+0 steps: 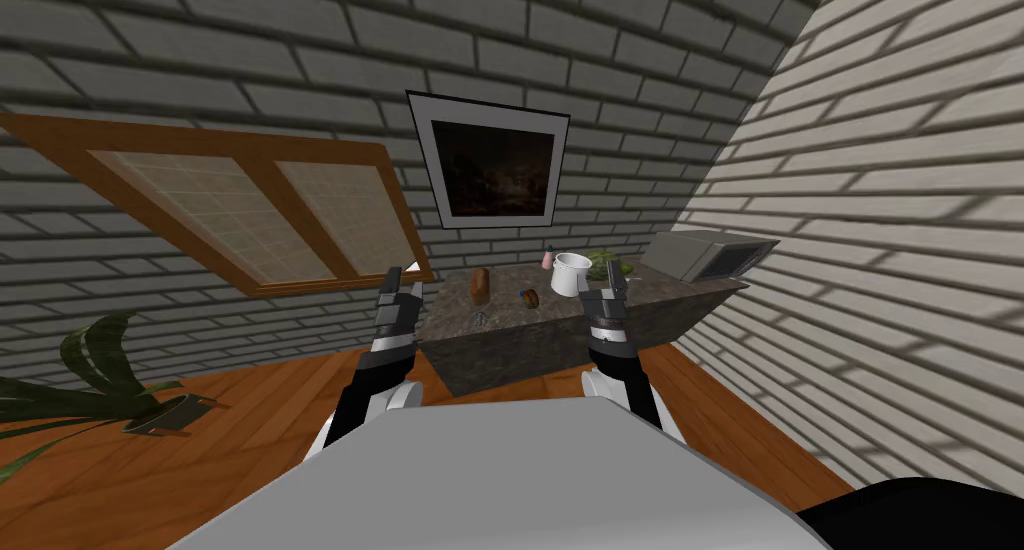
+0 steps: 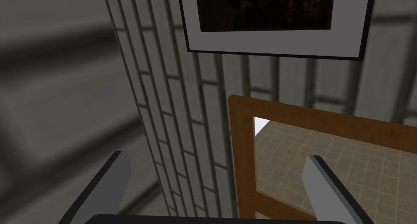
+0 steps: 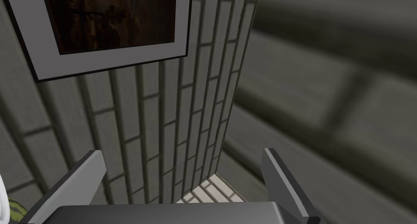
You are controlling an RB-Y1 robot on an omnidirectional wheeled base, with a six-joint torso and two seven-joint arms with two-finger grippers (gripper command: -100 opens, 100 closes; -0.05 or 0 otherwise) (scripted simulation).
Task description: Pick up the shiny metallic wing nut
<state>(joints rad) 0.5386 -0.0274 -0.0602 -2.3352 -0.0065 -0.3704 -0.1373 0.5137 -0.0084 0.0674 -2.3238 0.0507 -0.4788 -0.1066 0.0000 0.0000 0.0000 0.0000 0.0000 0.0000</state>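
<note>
Right now the left gripper (image 1: pixel 403 280) is raised in front of me, just off the left end of a dark stone-topped counter (image 1: pixel 520 349), and its two fingers (image 2: pixel 118 172) stand wide apart with nothing between them. The right gripper (image 1: pixel 612 286) is held up at about the same height over the counter's front right part, also spread and empty, as its fingers (image 3: pixel 87 170) show.

The wing nut (image 1: pixel 479 319), a small pale glinting piece, lies on the counter top close to the front edge. It sits between the two grippers, nearer the left one, and apart from both.

Behind it lies a brown loaf-shaped thing (image 1: pixel 480 284), with a small brown ring-like thing (image 1: pixel 529 297) to the right. Further right stand a white pot (image 1: pixel 571 274), a green thing (image 1: pixel 605 264) and a grey microwave (image 1: pixel 710 256).
</note>
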